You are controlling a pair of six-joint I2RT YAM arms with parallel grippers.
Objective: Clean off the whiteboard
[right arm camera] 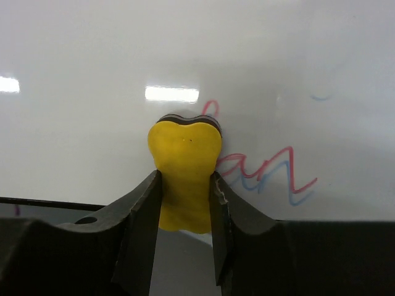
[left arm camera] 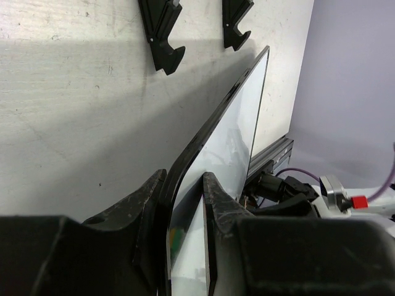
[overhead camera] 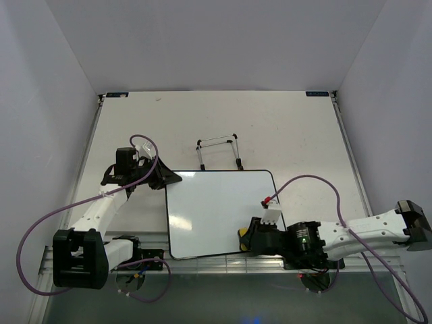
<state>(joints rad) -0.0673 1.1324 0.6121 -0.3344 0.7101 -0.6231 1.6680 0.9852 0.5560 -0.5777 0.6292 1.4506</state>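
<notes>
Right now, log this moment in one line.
left gripper: clamped on corner of white black-rimmed whiteboard | right gripper: holding yellow eraser block against board | red scribble: visible beside eraser

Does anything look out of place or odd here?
The large white black-rimmed whiteboard sits skewed, off the thin silver metal easel stand behind it, its corner pinched by the left gripper. Red scribble shows beside the yellow eraser block in the right gripper.
</notes>
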